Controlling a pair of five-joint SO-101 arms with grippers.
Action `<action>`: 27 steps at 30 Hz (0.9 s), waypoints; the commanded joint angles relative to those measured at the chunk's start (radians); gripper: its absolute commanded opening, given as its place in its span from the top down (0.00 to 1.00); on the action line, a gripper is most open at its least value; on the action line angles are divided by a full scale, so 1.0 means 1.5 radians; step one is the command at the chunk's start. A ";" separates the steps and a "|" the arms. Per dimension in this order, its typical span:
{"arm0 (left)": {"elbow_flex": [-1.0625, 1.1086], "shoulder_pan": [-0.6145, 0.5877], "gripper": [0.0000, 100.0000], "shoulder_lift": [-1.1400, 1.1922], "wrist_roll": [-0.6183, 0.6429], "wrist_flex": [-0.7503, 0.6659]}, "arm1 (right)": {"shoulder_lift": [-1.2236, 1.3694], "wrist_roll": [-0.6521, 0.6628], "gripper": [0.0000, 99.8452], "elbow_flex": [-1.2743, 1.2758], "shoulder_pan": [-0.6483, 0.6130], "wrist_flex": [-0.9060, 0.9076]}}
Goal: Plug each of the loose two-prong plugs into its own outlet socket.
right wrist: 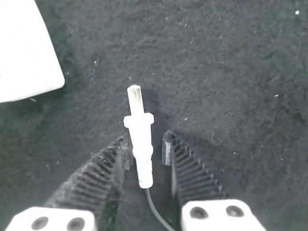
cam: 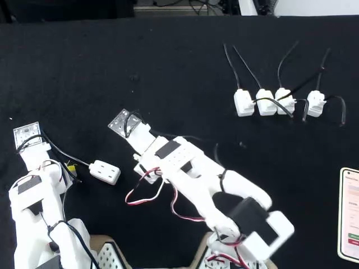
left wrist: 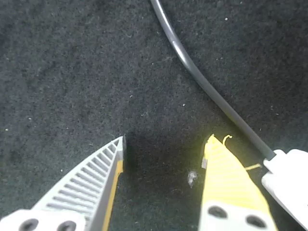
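Observation:
My right gripper is open around a white two-prong plug. The plug is seen edge-on just above the black mat, and its thin cord trails back between the fingers. A corner of the white outlet socket lies a little ahead and to one side of it. In the high view that socket sits between the two arms, its black cord running toward the left arm. My left gripper stands open over bare mat with nothing between its fingers. The cord and the socket's end are beside it.
A row of several white plug blocks with black cords lies at the back right. A phone rests at the right edge. Red and white wires loop under the right arm. The mat's far left and centre back are open.

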 commanded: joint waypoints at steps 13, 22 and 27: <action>0.001 -0.006 0.74 -0.008 0.003 -0.006 | -0.054 0.000 0.99 -0.049 0.036 0.034; -0.035 0.088 0.74 -0.008 0.002 -0.002 | -0.259 -0.008 0.99 0.171 0.049 -0.155; -0.147 0.226 0.74 -0.008 0.003 -0.007 | -0.266 -0.007 0.99 0.186 0.048 -0.174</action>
